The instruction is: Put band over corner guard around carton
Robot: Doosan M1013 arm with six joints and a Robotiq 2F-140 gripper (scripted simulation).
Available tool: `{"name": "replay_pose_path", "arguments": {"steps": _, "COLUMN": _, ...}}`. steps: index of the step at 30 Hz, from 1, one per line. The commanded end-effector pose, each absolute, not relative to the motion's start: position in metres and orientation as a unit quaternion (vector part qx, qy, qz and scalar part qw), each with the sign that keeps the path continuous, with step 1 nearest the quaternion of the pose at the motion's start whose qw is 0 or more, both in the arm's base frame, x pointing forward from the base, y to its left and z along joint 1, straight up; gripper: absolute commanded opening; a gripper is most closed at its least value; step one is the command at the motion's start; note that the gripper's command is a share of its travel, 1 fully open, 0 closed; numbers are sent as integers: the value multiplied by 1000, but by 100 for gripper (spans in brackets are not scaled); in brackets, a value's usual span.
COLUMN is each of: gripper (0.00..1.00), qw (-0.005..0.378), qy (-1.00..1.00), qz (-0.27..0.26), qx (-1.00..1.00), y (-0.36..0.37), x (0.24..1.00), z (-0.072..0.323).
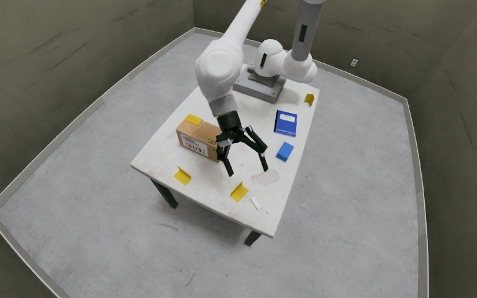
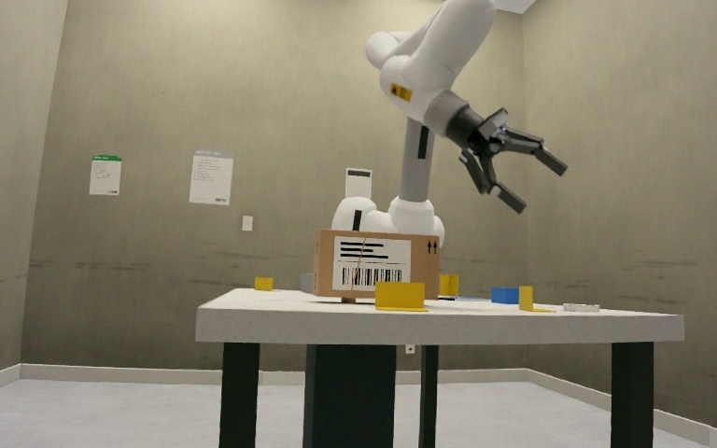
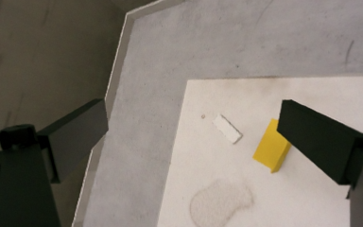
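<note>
A brown carton (image 1: 195,136) (image 2: 428,264) with a barcode label stands on the left part of the white table (image 1: 210,176) (image 2: 296,325). A thin tan band (image 2: 361,259) runs slanted across its label face, and a small tan bit shows under the carton's lower edge. A yellow corner guard (image 1: 194,119) lies on the carton's top far corner. My gripper (image 1: 247,170) (image 2: 539,187) (image 3: 192,114) is open and empty. It hangs tilted in the air to the right of the carton, above the table's front part, touching nothing.
Loose yellow guards lie on the table, two near the front edge (image 1: 182,176) (image 1: 239,192) (image 2: 400,295) (image 3: 271,150) and one at the back right (image 1: 308,99). A blue book (image 1: 285,123), a blue block (image 1: 284,151) (image 2: 503,294) and a small white piece (image 1: 256,203) (image 3: 227,129) lie to the right. The arm's base (image 1: 260,85) stands at the back.
</note>
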State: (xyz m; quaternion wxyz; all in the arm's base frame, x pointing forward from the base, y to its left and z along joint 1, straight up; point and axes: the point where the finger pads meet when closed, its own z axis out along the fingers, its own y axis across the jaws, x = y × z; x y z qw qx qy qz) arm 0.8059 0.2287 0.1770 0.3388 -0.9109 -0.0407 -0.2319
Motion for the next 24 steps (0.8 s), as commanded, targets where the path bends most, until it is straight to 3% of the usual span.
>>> {"name": "replay_pose_path", "arguments": {"steps": 1, "gripper": 100, "qw": 335, "qy": -54, "qz": -211, "qx": -917, "y": 229, "x": 797, "z": 188}}
{"name": "replay_pose_path", "arguments": {"steps": 9, "gripper": 100, "qw": 282, "qy": -86, "qz": -135, "qx": -946, "y": 197, "x": 749, "z": 218}}
{"name": "replay_pose_path", "arguments": {"steps": 16, "gripper": 100, "qw": 210, "qy": -85, "qz": -79, "qx": -971, "y": 148, "x": 714, "z": 242}}
{"name": "replay_pose_path", "arguments": {"steps": 18, "gripper": 100, "qw": 210, "qy": -85, "qz": -79, "qx": -971, "y": 148, "x": 714, "z": 242}}
{"name": "replay_pose_path", "arguments": {"steps": 19, "gripper": 100, "qw": 173, "qy": -77, "qz": -58, "qx": -980, "y": 122, "x": 701, "z": 254}}
{"name": "replay_pose_path", "arguments": {"steps": 24, "gripper": 100, "qw": 110, "qy": -55, "qz": -30, "qx": -992, "y": 77, "x": 681, "z": 276}}
